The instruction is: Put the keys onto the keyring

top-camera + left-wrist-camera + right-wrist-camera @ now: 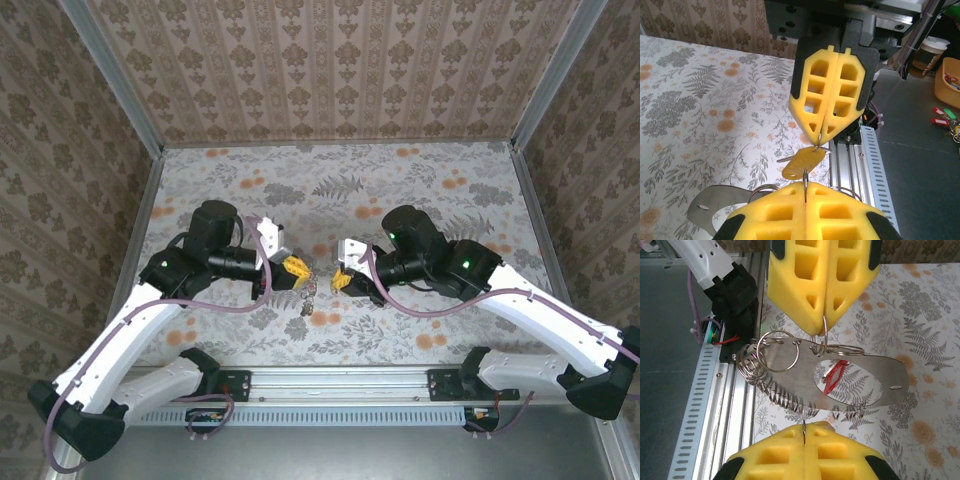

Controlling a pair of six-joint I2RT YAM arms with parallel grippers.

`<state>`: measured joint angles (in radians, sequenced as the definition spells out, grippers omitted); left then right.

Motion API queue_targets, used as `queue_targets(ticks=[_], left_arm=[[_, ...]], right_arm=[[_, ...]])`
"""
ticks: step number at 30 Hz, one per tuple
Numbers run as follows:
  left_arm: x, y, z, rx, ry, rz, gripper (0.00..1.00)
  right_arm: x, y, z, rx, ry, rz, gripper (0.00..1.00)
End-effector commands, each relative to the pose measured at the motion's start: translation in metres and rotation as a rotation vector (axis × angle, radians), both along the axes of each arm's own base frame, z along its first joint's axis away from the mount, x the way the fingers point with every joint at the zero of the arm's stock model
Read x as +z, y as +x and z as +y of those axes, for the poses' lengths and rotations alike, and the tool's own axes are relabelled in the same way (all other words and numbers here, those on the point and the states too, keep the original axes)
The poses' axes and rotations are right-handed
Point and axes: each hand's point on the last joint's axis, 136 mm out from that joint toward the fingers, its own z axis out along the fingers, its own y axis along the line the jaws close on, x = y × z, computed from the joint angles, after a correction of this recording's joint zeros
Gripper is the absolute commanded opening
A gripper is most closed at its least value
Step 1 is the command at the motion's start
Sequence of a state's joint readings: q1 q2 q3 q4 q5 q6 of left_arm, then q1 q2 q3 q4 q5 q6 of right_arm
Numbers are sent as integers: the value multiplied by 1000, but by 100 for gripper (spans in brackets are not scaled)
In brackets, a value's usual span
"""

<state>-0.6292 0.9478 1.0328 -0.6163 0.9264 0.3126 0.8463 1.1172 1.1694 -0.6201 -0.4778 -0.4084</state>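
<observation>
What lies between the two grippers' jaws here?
In the left wrist view, a yellow key tag hangs between the left gripper and the right gripper. The right wrist view shows a metal plate strung with wire rings there.

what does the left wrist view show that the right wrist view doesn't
Left wrist: a yellow key on a ring pinched by the right gripper, and a cup behind. Right wrist: the oval hole in the metal plate, a red piece there, a row of rings. Both: the metal plate, the left gripper and right gripper shut.
</observation>
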Motion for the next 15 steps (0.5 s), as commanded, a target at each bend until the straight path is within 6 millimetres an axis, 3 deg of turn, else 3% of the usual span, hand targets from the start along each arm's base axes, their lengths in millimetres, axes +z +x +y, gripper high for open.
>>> queue_targets(ticks=[1,15], left_arm=[[10,-4,-1,-28,-19,-48,0],[8,-8,-3,-47,-23,-46,0]], right_arm=[[10,2,-1,-30,12,9,0],[30,9,17,-42,86,-6,0]])
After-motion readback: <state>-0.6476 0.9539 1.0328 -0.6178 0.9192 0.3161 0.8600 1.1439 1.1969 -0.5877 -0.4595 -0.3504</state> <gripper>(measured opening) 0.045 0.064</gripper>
